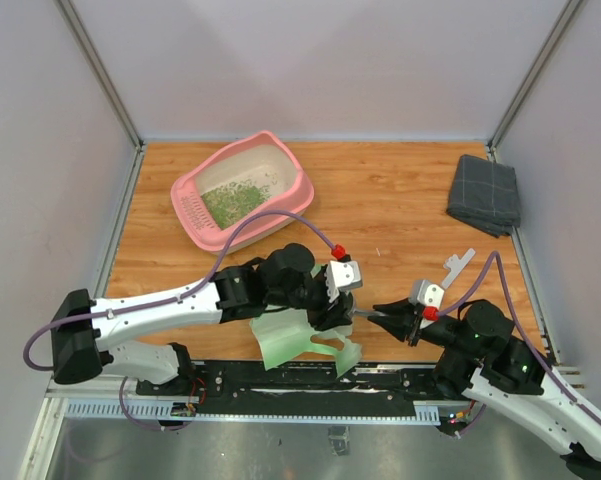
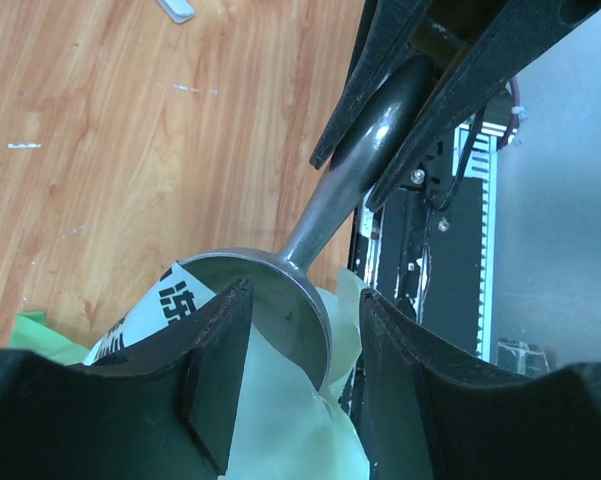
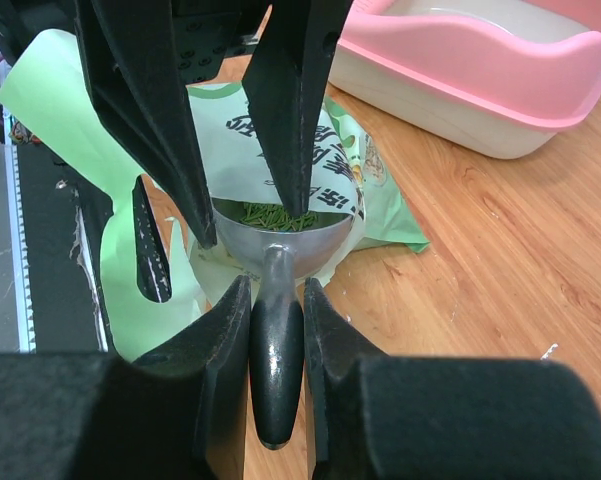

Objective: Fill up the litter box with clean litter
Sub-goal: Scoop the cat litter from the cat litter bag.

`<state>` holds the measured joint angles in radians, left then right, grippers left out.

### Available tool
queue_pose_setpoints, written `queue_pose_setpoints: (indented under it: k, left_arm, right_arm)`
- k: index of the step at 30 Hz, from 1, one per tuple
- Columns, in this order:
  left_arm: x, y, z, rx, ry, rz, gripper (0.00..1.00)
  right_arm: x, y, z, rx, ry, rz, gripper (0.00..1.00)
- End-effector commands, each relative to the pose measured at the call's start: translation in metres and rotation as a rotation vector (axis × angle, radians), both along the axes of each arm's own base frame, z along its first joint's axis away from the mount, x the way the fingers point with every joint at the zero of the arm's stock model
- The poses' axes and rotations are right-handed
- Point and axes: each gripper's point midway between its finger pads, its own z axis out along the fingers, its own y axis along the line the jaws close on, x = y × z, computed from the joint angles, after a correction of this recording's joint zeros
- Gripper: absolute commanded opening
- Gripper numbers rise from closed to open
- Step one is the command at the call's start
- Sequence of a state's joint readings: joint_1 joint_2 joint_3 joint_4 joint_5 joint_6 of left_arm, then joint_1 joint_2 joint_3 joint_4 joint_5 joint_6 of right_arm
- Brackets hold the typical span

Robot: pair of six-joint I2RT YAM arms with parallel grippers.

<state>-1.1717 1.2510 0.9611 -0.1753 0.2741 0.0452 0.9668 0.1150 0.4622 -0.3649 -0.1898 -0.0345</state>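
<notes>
The pink litter box (image 1: 295,182) sits at the back left with a patch of clean litter (image 1: 230,203) in it; its rim also shows in the right wrist view (image 3: 480,60). My right gripper (image 3: 276,290) is shut on the dark handle of the grey metal scoop (image 3: 280,250), whose bowl holds green granules (image 3: 280,213) inside the mouth of the light green bag (image 3: 380,200). My left gripper (image 2: 300,300) is open, its fingers either side of the scoop bowl (image 2: 280,290) at the bag mouth (image 2: 280,430). In the top view both grippers, left (image 1: 338,312) and right (image 1: 382,314), meet over the bag (image 1: 290,338) at the near edge.
A folded grey cloth (image 1: 485,193) lies at the back right. A small white and grey piece (image 1: 458,265) lies on the wood right of centre. The black mounting rail (image 1: 310,375) runs along the near edge. Pale walls close in three sides.
</notes>
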Motion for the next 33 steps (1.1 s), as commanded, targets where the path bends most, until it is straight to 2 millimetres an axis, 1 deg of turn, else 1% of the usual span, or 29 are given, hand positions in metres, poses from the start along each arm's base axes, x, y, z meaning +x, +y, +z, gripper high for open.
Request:
queue_pose_setpoints:
  k: [1,5,7,8,9,10,13,14,15,16,17,18,19,20,22,23,25,28,30,33]
  left_arm:
    - [0.000,0.000,-0.012,0.030,-0.025,-0.010,0.53]
    - [0.002,0.001,-0.023,0.057,-0.039,-0.006,0.53]
    - [0.001,0.002,-0.029,0.066,-0.044,-0.014,0.49]
    - [0.000,0.002,-0.031,0.066,-0.045,-0.021,0.46]
    - [-0.001,0.002,-0.030,0.059,-0.049,-0.026,0.41]
    - [-0.001,0.002,-0.029,0.049,-0.052,-0.029,0.34]
    - [-0.002,0.002,-0.021,0.012,-0.072,-0.033,0.09]
    - [-0.002,0.003,-0.019,0.003,-0.082,-0.033,0.02]
    - [-0.001,0.003,-0.016,-0.004,-0.092,-0.032,0.00]
    - [0.000,0.004,-0.013,-0.012,-0.102,-0.029,0.00]
    - [0.001,0.004,-0.011,-0.018,-0.110,-0.025,0.00]
    - [0.003,0.005,-0.009,-0.024,-0.119,-0.014,0.00]
    - [0.005,0.005,-0.009,-0.024,-0.123,-0.003,0.00]
    - [0.006,0.005,-0.008,-0.022,-0.128,0.006,0.00]
    - [0.009,0.006,-0.009,-0.012,-0.137,0.019,0.00]
    - [0.011,0.006,-0.009,-0.009,-0.140,0.024,0.00]
    - [0.012,0.006,-0.010,-0.006,-0.149,0.027,0.00]
    - [0.013,0.005,-0.010,-0.001,-0.158,0.027,0.00]
    - [0.014,0.005,-0.011,0.008,-0.165,0.033,0.00]
    - [0.016,0.005,-0.010,0.018,-0.173,0.042,0.00]
  right_arm:
    - [0.005,-0.003,0.037,0.090,-0.081,-0.024,0.01]
    - [0.005,-0.004,0.039,0.092,-0.088,-0.026,0.01]
    - [0.005,-0.004,0.040,0.090,-0.090,-0.028,0.01]
    - [0.005,-0.004,0.040,0.087,-0.089,-0.028,0.01]
    - [0.005,-0.004,0.039,0.084,-0.086,-0.027,0.01]
    - [0.005,-0.003,0.038,0.081,-0.084,-0.026,0.01]
    - [0.008,-0.002,0.034,0.066,-0.063,-0.034,0.01]
    - [0.010,-0.003,0.033,0.053,-0.053,-0.050,0.01]
    - [0.012,-0.005,0.032,0.036,-0.043,-0.068,0.01]
    - [0.014,-0.007,0.031,0.020,-0.036,-0.083,0.02]
    - [0.015,-0.009,0.033,0.009,-0.031,-0.092,0.06]
    - [0.016,-0.011,0.033,0.000,-0.022,-0.103,0.14]
    - [0.016,-0.013,0.035,-0.013,-0.014,-0.114,0.25]
    - [0.016,-0.016,0.039,-0.025,-0.007,-0.122,0.33]
    - [0.016,-0.026,0.056,-0.039,0.006,-0.155,0.47]
    - [0.018,-0.031,0.065,-0.046,0.012,-0.187,0.49]
    - [0.019,-0.039,0.080,-0.074,0.024,-0.215,0.50]
    - [0.024,-0.049,0.093,-0.169,0.069,-0.272,0.51]
    - [0.024,-0.052,0.093,-0.265,0.114,-0.276,0.52]
    - [0.019,-0.059,0.082,-0.430,0.228,-0.287,0.51]
